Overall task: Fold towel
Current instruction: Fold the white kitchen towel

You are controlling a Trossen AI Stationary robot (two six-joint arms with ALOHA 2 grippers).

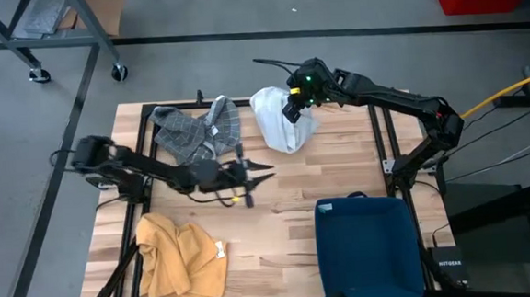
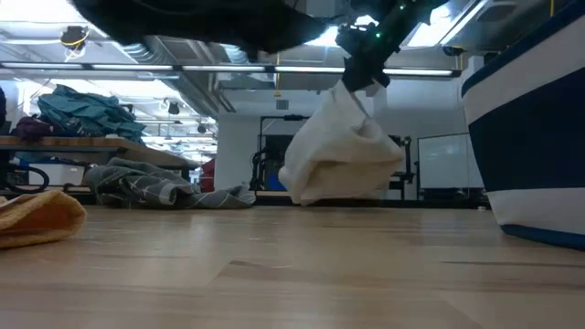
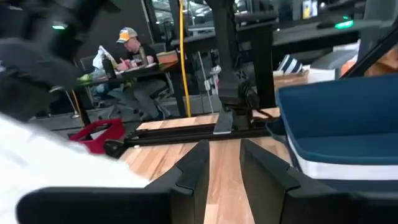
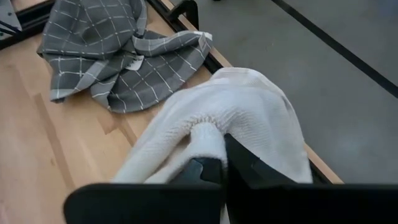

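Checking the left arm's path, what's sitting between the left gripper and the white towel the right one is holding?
Nothing: in the high view only bare wood separates the left gripper, open and empty, from the white towel pinched by the right gripper. The grey checked towel lies off to the side.

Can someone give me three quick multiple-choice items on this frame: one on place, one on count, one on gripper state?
1. Where is the blue bin?
A. near right part of the table
B. far left corner
C. off the table

2. How many cloths are in the high view?
A. two
B. three
C. five

3. What is the right gripper doing?
A. open above bare wood
B. shut on the white towel
C. shut on the yellow towel

Answers:
1 A, the bin sits at the table's near right in the high view.
2 B, white towel, grey checked towel, yellow towel.
3 B, its fingers pinch a bunched fold of white fabric, which hangs lifted in the low view.
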